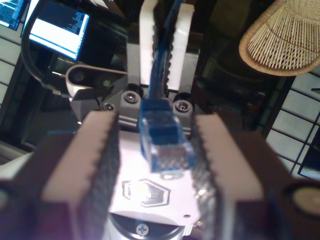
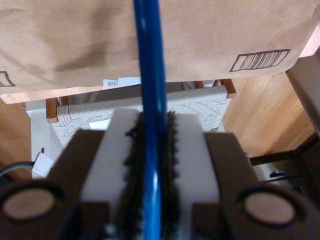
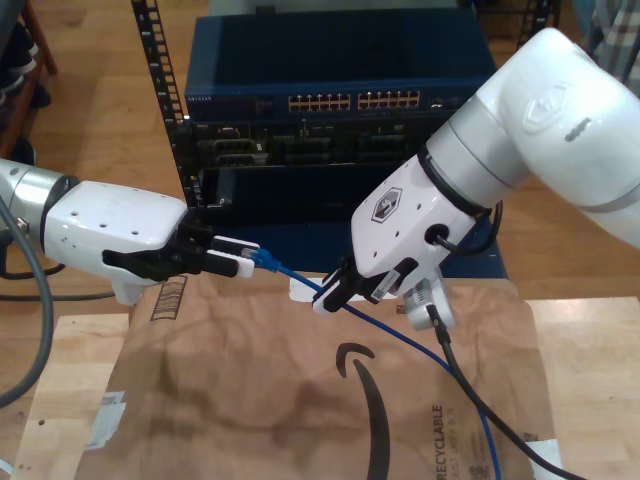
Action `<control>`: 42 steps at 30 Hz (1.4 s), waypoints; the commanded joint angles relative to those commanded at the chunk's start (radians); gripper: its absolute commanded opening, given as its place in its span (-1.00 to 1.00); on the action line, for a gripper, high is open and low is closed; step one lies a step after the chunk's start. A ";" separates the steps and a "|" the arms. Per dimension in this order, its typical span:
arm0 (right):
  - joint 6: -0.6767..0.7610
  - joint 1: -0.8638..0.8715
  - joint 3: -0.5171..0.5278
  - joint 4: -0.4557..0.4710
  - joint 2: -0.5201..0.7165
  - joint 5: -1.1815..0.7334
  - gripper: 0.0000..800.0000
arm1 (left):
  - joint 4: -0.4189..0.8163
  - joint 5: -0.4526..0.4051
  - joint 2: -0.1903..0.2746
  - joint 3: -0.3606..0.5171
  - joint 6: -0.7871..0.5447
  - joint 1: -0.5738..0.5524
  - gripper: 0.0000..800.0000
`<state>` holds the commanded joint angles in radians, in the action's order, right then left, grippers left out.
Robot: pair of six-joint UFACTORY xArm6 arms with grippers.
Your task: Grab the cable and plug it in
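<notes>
While the big dark-blue rack-mounted network switch (image 3: 340,100) waits behind both arms, you see my second gripper (image 3: 328,295) pinching the thin bright-blue Ethernet cable (image 3: 400,335) partway along its length. The small clear plastic plug (image 1: 165,150) lies lengthwise between the spread jaws of my first gripper (image 3: 250,262). It looks ungripped, its tip pointing back into that gripper.

The cable (image 3: 400,335) is thin and bright blue, ending in a small clear plastic plug (image 1: 167,150) with a blue boot. The plug end sits between the two robot arms in the exterior view, off the surface. From there the cable slopes down toward the exterior view's right and runs across the brown paper.
</notes>
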<state>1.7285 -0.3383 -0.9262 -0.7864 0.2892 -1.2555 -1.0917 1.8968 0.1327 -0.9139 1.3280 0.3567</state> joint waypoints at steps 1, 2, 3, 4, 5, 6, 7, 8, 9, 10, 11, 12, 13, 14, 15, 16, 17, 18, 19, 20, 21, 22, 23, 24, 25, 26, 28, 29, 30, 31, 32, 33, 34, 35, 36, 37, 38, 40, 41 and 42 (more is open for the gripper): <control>0.000 0.000 0.000 0.000 0.000 0.000 -0.95 | 0.000 0.000 0.000 0.000 -0.002 0.000 -0.62; 0.000 0.000 0.000 0.000 -0.002 0.000 -0.95 | 0.000 -0.002 0.000 0.000 -0.005 0.000 -0.64; -0.002 0.000 0.000 0.000 -0.002 0.000 -0.95 | 0.002 -0.002 0.000 -0.002 -0.005 0.000 -0.64; 0.000 0.000 0.000 0.000 -0.002 0.000 -0.95 | 0.002 -0.002 0.000 -0.002 -0.005 0.000 -0.66; 0.000 0.000 0.000 0.000 -0.002 0.000 -0.95 | 0.002 -0.002 0.000 -0.002 -0.005 0.000 -0.78; 0.000 0.000 0.000 0.000 -0.002 0.000 -0.94 | 0.002 -0.002 0.000 -0.003 -0.005 0.000 -0.87; -0.002 0.000 0.000 0.000 -0.002 0.000 -0.89 | 0.002 -0.003 0.000 -0.003 -0.005 0.000 -0.90; -0.002 0.000 0.000 0.000 -0.002 0.000 -0.65 | 0.002 -0.006 0.002 -0.003 -0.005 0.000 -0.91; -0.008 -0.003 0.000 0.000 -0.003 -0.002 -0.05 | 0.003 -0.011 0.002 -0.003 -0.005 0.002 -0.96; -0.034 -0.012 -0.003 0.000 -0.003 -0.002 0.35 | 0.005 -0.011 0.002 -0.003 -0.005 0.002 -0.98; -0.069 -0.018 -0.006 -0.005 -0.003 -0.003 0.59 | 0.005 -0.012 0.000 -0.002 -0.005 0.002 -0.98; -0.087 -0.017 -0.012 -0.017 -0.003 -0.003 0.72 | 0.005 -0.012 0.002 0.003 -0.005 0.000 -0.99; -0.092 -0.014 -0.014 -0.025 0.002 -0.003 0.79 | 0.005 -0.011 0.000 0.003 -0.003 0.000 -0.99; -0.094 -0.014 -0.017 -0.025 0.008 -0.002 0.80 | 0.005 -0.009 0.000 0.005 -0.003 0.000 -0.99; -0.097 -0.014 -0.018 -0.025 0.012 -0.002 0.81 | 0.005 -0.008 0.000 0.005 -0.003 0.000 -0.99; -0.100 -0.015 -0.020 -0.023 0.025 0.002 0.81 | 0.005 0.000 -0.005 0.008 -0.002 -0.003 -0.99; -0.110 -0.015 -0.021 -0.023 0.035 0.003 0.81 | 0.002 0.008 -0.026 0.009 0.000 -0.003 -0.99; -0.129 -0.015 -0.021 -0.021 0.041 0.009 0.81 | 0.000 0.015 -0.048 0.008 0.002 -0.002 -0.99; -0.144 -0.015 -0.020 -0.021 0.049 0.021 0.81 | 0.002 0.023 -0.057 0.006 0.005 -0.002 -0.99; -0.152 -0.015 -0.014 -0.018 0.063 0.046 0.81 | 0.002 0.023 -0.060 0.005 0.012 -0.002 -1.00; -0.163 -0.015 -0.011 -0.017 0.074 0.077 0.81 | 0.003 0.023 -0.068 0.003 0.023 -0.002 -1.00; -0.180 -0.015 -0.003 -0.017 0.081 0.104 0.81 | 0.003 0.026 -0.078 0.003 0.037 0.000 -0.99; -0.204 -0.015 0.005 -0.017 0.092 0.135 0.81 | -0.002 0.035 -0.089 0.003 0.051 0.008 -1.00; -0.226 -0.015 0.014 -0.017 0.106 0.173 0.81 | -0.008 0.055 -0.103 0.002 0.063 0.015 -0.99; -0.244 -0.017 0.025 -0.017 0.114 0.221 0.81 | -0.021 0.081 -0.118 -0.002 0.074 0.018 -1.00; -0.258 -0.017 0.032 -0.018 0.117 0.262 0.81 | -0.032 0.103 -0.132 -0.003 0.081 0.020 -1.00; -0.281 -0.018 0.035 -0.018 0.117 0.307 0.83 | -0.043 0.124 -0.149 -0.005 0.103 0.032 -1.00; -0.290 -0.026 0.034 -0.018 0.117 0.316 0.86 | -0.048 0.130 -0.164 -0.006 0.109 0.046 -1.00; -0.293 -0.038 0.031 -0.018 0.117 0.325 0.92 | -0.058 0.143 -0.183 -0.014 0.115 0.058 -1.00; -0.293 -0.052 0.028 -0.018 0.117 0.342 0.93 | -0.084 0.163 -0.204 -0.017 0.121 0.064 -1.00; -0.293 -0.069 0.025 -0.017 0.118 0.361 0.93 | -0.115 0.186 -0.230 -0.017 0.132 0.072 -1.00; -0.295 -0.087 0.020 -0.017 0.123 0.374 0.93 | -0.146 0.204 -0.253 -0.017 0.144 0.078 -1.00; -0.295 -0.098 0.018 -0.017 0.127 0.377 0.93 | -0.163 0.213 -0.273 -0.018 0.158 0.087 -1.00; -0.295 -0.100 0.015 -0.017 0.132 0.379 0.93 | -0.172 0.218 -0.284 -0.018 0.169 0.094 -1.00; -0.302 -0.100 0.006 -0.017 0.138 0.379 0.93 | -0.172 0.221 -0.288 -0.020 0.180 0.095 -1.00; -0.321 -0.103 -0.002 -0.018 0.138 0.379 0.93 | -0.170 0.221 -0.292 -0.029 0.189 0.097 -1.00; -0.339 -0.104 -0.008 -0.021 0.138 0.379 0.93 | -0.170 0.222 -0.299 -0.031 0.195 0.098 -1.00; -0.347 -0.120 -0.014 -0.021 0.138 0.381 0.93 | -0.173 0.239 -0.308 -0.031 0.207 0.109 -1.00; -0.347 -0.127 -0.012 -0.021 0.141 0.381 0.93 | -0.175 0.252 -0.315 -0.031 0.213 0.110 -1.00; -0.351 -0.133 -0.011 -0.020 0.150 0.384 0.94 | -0.180 0.259 -0.321 -0.034 0.216 0.110 -1.00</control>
<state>1.3771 -0.4718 -0.9369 -0.8063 0.4396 -0.8719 -1.2712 2.1562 -0.1880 -0.9477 1.5443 0.4672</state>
